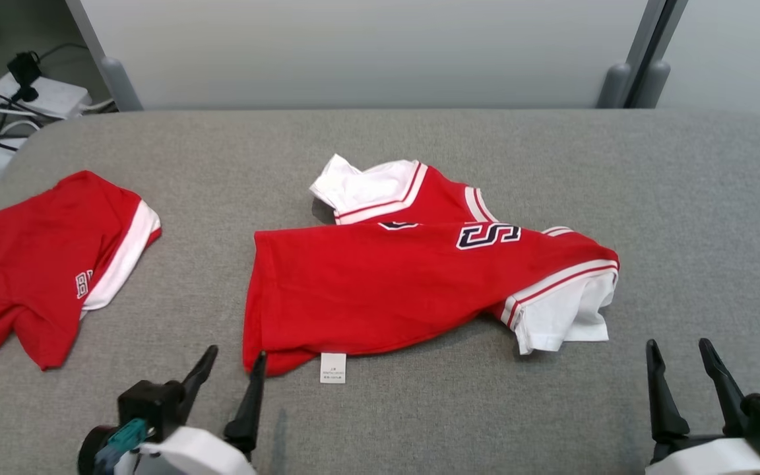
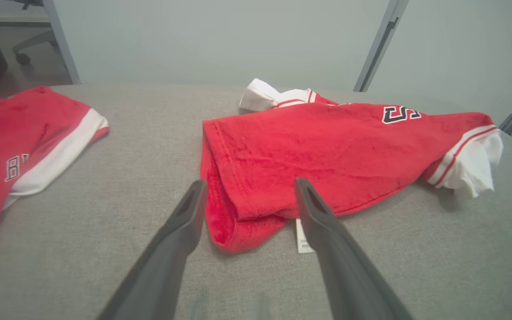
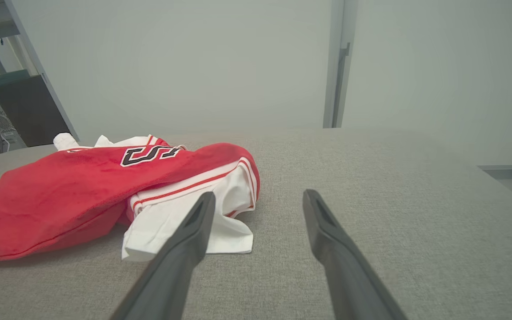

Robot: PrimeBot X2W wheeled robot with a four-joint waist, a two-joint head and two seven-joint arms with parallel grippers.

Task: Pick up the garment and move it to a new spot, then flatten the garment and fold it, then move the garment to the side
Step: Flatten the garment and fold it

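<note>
**Garment lying crosswise**

I see the red garment at the middle of the bench, long axis left–right, hem leftward, white sleeve rightward. The left pincer is wide, just before the hem corner. The right pincer is wide, near the sleeve.

Head view downward; wrist views low, near; all share garment.

The garment is soft red knit cloth, matt and slightly fuzzy, with smoother white cloth sleeves and a thin white label. The surface wears grey woven fabric, matt and coarse. The left end effector and right end effector look like dark, smooth, matt plastic
</note>
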